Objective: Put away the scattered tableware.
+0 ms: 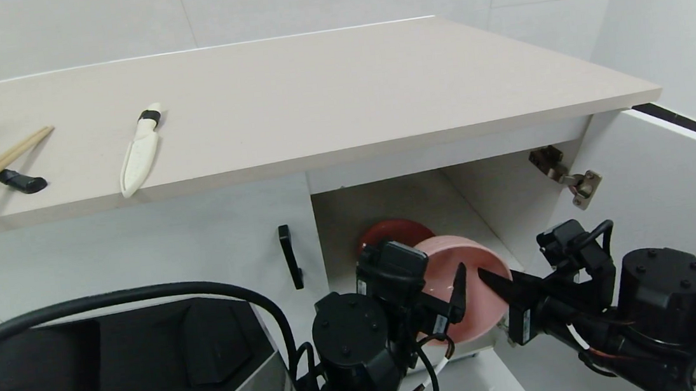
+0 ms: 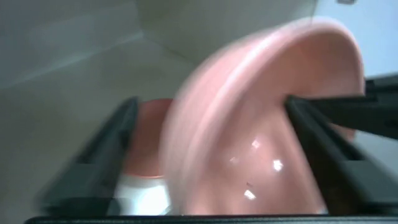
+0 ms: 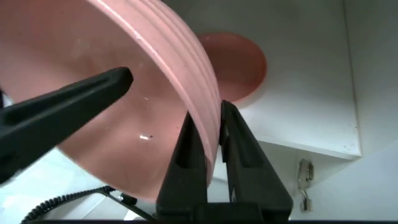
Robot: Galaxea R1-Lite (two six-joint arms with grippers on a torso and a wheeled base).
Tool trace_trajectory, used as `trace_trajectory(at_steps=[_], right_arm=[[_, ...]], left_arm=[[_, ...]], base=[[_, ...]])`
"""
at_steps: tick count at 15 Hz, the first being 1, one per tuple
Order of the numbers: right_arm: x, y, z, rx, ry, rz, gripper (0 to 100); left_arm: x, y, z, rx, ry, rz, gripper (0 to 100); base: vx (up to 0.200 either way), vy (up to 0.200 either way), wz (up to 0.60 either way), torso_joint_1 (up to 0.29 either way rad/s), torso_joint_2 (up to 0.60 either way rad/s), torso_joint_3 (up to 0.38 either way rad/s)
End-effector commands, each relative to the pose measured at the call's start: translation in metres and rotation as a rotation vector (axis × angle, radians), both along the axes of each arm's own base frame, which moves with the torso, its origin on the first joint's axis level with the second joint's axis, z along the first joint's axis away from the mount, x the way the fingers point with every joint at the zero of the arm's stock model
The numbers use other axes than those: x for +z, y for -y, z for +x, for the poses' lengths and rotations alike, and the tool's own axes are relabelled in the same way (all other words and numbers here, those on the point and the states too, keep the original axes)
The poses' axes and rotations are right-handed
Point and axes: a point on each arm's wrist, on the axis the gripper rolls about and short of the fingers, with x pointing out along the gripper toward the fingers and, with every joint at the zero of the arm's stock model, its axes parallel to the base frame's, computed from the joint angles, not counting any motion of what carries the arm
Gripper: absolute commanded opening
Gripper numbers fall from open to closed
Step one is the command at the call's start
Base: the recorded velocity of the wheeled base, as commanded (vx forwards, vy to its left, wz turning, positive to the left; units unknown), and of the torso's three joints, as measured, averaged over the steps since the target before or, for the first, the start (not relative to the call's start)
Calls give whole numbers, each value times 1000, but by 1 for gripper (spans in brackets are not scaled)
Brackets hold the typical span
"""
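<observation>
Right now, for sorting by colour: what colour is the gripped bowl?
Pink bowl; clearest in right wrist view.

Gloss on the bowl, matt nearly everywhere else.

The pink bowl (image 1: pixel 455 252) pinched in my right claw (image 3: pixel 208 121) looks like smooth, glossy plastic, with small bright glints on its inner face; the red plate (image 1: pixel 396 228) behind it has a duller sheen. My fingers (image 3: pixel 245 155) are matt black plastic. The countertop (image 1: pixel 325 89) is a flat, matt beige. The chopsticks (image 1: pixel 18 150) far left on it look like bare wood, the sheathed knife (image 1: pixel 141 153) like cream plastic. The cabinet hinge (image 1: pixel 567 182) is dull metal.
</observation>
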Motion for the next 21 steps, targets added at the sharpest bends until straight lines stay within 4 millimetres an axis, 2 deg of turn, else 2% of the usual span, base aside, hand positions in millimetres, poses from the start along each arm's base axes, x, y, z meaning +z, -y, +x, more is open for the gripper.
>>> trace_trajectory(at_steps=[1, 4, 7, 9, 14, 21], right_arm=[[-8, 3, 4, -28, -28, -19, 0], [-11, 5, 7, -38, -38, -25, 0], [-11, 9, 9, -58, -36, -24, 0], [-11, 10, 10, -64, -37, -24, 0], [-12, 11, 8, -65, -44, -26, 0], [-6, 3, 21, -61, 3, 7, 0]], left_arm=[[13, -5, -2, 2, 15, -30, 100], [24, -23, -14, -108, 12, -11, 100], [24, -43, -22, -198, -7, 28, 100], [20, -66, -25, -274, -48, 66, 100], [21, -101, -37, -391, -122, 70, 100], [22, -142, -70, -403, -178, 115, 100]], base=[[0, 0, 0, 0, 0, 0], [0, 0, 0, 0, 0, 0], [0, 0, 0, 0, 0, 0], [0, 0, 0, 0, 0, 0], [0, 0, 0, 0, 0, 0], [0, 0, 0, 0, 0, 0]])
